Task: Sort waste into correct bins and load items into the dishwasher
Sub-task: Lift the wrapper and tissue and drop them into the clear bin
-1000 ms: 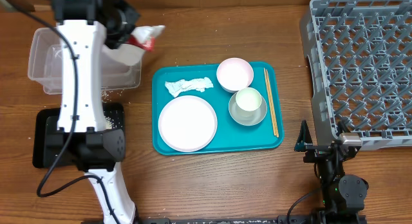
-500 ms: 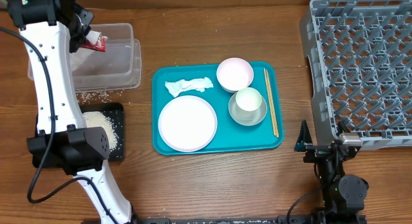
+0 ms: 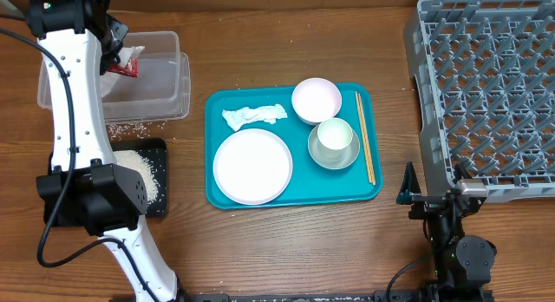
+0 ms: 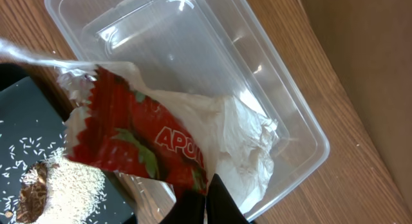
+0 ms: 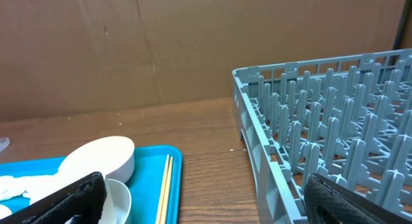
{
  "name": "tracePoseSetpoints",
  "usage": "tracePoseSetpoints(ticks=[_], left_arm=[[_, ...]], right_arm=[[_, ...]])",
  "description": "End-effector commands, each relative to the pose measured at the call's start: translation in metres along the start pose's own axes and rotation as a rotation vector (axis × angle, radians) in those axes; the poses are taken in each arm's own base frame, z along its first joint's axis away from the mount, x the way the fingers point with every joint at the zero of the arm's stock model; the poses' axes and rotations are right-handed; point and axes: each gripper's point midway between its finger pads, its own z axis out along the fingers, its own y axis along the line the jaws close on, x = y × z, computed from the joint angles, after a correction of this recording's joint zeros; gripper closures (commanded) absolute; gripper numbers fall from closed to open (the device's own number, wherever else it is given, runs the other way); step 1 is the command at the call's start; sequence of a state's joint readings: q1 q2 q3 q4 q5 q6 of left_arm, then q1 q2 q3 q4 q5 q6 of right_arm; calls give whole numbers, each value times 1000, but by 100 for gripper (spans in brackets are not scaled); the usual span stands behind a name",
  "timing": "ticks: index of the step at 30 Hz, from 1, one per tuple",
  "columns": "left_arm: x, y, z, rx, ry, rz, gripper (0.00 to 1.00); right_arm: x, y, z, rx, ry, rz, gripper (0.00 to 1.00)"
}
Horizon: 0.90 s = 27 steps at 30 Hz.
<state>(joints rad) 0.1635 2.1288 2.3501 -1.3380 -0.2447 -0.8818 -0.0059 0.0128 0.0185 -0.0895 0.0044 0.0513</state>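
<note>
Our left gripper (image 4: 206, 199) has its fingers pressed together, pinching one corner of the red sauce packet (image 4: 129, 143). The packet hangs slanted from that corner, dangling over the inside of the clear tub (image 4: 302, 124).

Directly under the packet, inside the tub, lies a white paper wad (image 4: 248, 143). Just beside the tub, on the gripper's near side, sits the black tray (image 4: 26, 121), holding a rice pile (image 4: 71, 185) and brown scraps (image 4: 29, 195), with loose grains scattered around them.

We judge the main risk to be in the release. The packet hangs within the tub's edges, but letting go here could still tip it onto the wall and slide it down into the black tray or onto the table. A thin corner pinch could also slip early.

Farther off, well apart from the gripper, the teal tray (image 3: 217, 193) carries a crumpled napkin (image 3: 253, 116), the plate (image 3: 252, 166), the bowl (image 3: 316, 100), the cup (image 3: 334, 134) sitting in the grey dish (image 3: 316, 156), and the chopsticks (image 3: 365, 137).

Farthest away stands the dish rack (image 3: 486, 85), with no items loaded. Our right gripper (image 5: 203, 208) rests beside it, jaws spread wide and holding nothing.
</note>
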Motion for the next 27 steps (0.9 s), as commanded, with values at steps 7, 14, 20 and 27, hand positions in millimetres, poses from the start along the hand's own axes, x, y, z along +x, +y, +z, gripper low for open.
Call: tracePoseSetpoints(ticks=[7,14,20,27], left_arm=[[5,8,30,-73,19,26,87],[3,6,46,-75,20,66,72],[3,6,46,-65,30,123,67],[57,-19,26,150,320,219,67]], right_arm=[[1,-1,0,4,-6,-6,0],[1,-1,0,4,-6,-6,0],[1,-1,0,4,-6,-6,0],[1,-1,0,4,-6,-6,0]])
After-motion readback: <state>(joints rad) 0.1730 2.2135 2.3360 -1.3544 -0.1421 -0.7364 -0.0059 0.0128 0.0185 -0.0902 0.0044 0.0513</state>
